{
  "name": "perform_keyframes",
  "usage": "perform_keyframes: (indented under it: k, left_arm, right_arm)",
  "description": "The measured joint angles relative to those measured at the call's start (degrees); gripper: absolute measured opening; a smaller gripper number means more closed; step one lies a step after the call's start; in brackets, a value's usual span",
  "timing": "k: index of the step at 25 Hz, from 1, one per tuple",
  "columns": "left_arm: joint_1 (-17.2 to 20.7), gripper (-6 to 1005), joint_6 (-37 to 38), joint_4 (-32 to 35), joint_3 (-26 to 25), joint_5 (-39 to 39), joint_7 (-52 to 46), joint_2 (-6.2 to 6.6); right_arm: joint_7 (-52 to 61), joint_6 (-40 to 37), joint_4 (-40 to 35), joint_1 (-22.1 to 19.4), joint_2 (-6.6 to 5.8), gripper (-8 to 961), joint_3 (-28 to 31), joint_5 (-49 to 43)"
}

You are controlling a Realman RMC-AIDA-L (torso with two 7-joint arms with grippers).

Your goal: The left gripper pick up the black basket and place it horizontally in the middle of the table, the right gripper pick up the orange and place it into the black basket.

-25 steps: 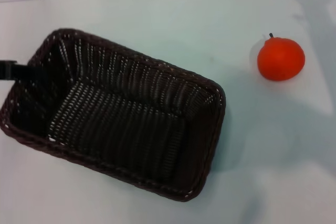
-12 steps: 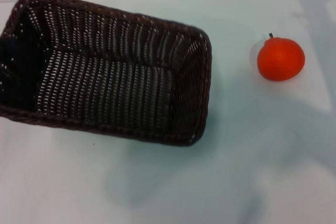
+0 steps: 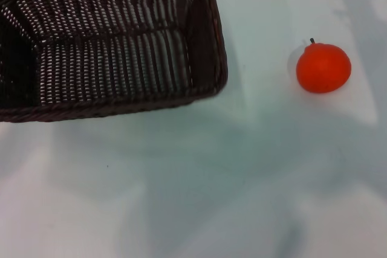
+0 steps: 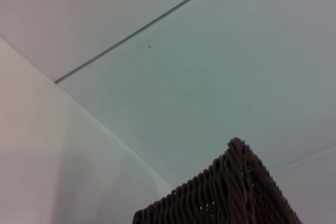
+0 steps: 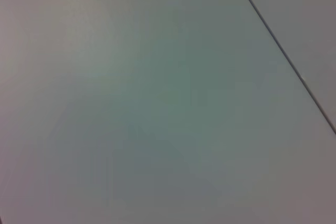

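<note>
Well apart, black basket point(image 3: 115, 40) hangs raised; orange point(image 3: 323, 67) sits on table point(image 3: 242, 179).

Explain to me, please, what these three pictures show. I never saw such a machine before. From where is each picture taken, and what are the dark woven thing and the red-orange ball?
This is a robot with two arms, each ending in a gripper. One picture comes from a camera on its head, looking down at a white table. The other two come from cameras on its wrists.

In the head view, the dark woven thing is a black basket, at the far left of the picture and partly cut off by its edge. The ball is an orange with a short stem, resting on the table to the right, apart from the basket.

The left wrist view shows only a corner of the basket's braided rim against pale surfaces. The right wrist view shows only a plain pale surface.

No gripper appears in any picture, so I cannot see what holds the basket.
</note>
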Motion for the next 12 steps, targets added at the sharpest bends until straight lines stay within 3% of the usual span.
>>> perform_keyframes:
  k: [12]
  left_arm:
    - [1.8,184,-4.2,-7.2,2.0,-2.1,4.1,0.07]
  right_arm:
    - [0.6,0.2,-0.1,0.5,-0.17,944,0.0,0.0]
